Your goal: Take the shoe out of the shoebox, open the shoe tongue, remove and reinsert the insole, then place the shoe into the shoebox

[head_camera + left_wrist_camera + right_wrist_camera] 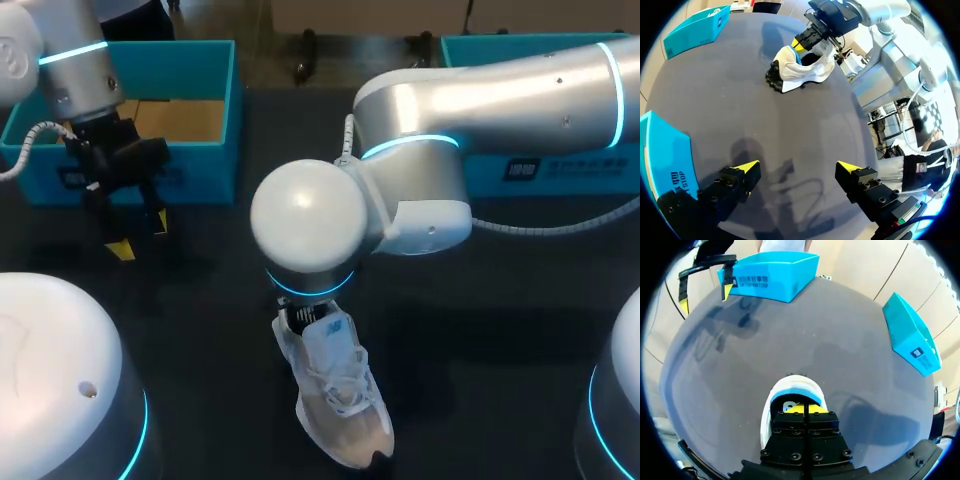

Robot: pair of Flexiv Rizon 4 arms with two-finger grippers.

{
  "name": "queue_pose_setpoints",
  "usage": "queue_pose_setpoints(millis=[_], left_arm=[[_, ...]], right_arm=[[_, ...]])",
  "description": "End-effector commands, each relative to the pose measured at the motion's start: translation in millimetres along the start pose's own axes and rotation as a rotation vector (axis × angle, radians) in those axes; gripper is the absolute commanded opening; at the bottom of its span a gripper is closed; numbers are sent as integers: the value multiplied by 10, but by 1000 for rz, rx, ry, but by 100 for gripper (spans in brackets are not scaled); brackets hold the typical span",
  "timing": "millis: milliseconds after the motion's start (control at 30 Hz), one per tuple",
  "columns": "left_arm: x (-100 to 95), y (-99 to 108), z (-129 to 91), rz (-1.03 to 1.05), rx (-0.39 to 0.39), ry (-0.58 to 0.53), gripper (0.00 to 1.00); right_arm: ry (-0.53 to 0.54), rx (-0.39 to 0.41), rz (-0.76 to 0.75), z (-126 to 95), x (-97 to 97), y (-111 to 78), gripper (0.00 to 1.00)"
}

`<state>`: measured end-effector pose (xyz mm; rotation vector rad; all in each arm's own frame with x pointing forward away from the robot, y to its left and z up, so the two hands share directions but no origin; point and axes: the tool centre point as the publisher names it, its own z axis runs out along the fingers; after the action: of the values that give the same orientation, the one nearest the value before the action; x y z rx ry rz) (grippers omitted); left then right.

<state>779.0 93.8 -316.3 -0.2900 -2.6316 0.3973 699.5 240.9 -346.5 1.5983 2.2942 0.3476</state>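
Note:
The white shoe (340, 400) lies on the dark table near the front middle, toe toward the front edge; it also shows in the left wrist view (805, 70). My right arm reaches in over the middle. Its gripper (804, 409) is shut, with the yellow tips down in the shoe's blue-lined opening (790, 387) at the heel end. Whether they pinch anything is hidden. From the left wrist the same gripper (799, 45) sits on top of the shoe. My left gripper (140, 235) hangs open and empty just in front of the teal shoebox (225, 90), a little above bare table (797, 166).
A second teal box (520, 170) stands at the back right, partly under my right arm. In the right wrist view the shoebox (775, 270) lies far ahead beside my left gripper (705, 297), and the second box (912, 335) is off to one side.

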Motion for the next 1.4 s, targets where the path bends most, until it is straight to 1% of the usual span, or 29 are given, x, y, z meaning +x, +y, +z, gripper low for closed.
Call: queue_pose_setpoints(millis=[33,233,367,467,567,600,700,800,867,933,1100,1267,1400], left_arm=[[-36,27,-28,-6,-3,9,100],[-49,29,-49,-12,-5,6,100],[-64,0,-59,-9,-11,7,100],[-74,-23,-68,-7,-17,8,100],[-75,-48,-78,-5,-25,8,100],[-73,-53,-82,-5,-27,8,100],[-79,-65,-86,-4,-30,7,100],[-96,-83,-65,-3,-32,11,100],[-111,-92,-50,-1,-30,16,100],[-116,-99,-43,2,-28,19,100],[-120,-104,-41,7,-20,19,100],[-124,-93,-37,1,-15,16,100],[-127,-82,-33,-7,-19,15,100]], right_arm=[[41,11,-1,136,-8,-2,0],[77,37,12,261,67,-93,0],[97,20,16,326,78,-130,0],[103,28,13,424,98,-127,0],[112,61,14,514,141,-146,0],[121,64,16,531,152,-161,0],[121,106,19,549,179,-217,0],[111,112,28,442,177,-266,0],[97,85,29,318,158,-263,0],[74,64,27,176,131,-230,0],[27,13,7,-50,97,-134,0],[16,-23,4,-89,83,-108,0],[25,-78,9,-84,47,-72,0]])
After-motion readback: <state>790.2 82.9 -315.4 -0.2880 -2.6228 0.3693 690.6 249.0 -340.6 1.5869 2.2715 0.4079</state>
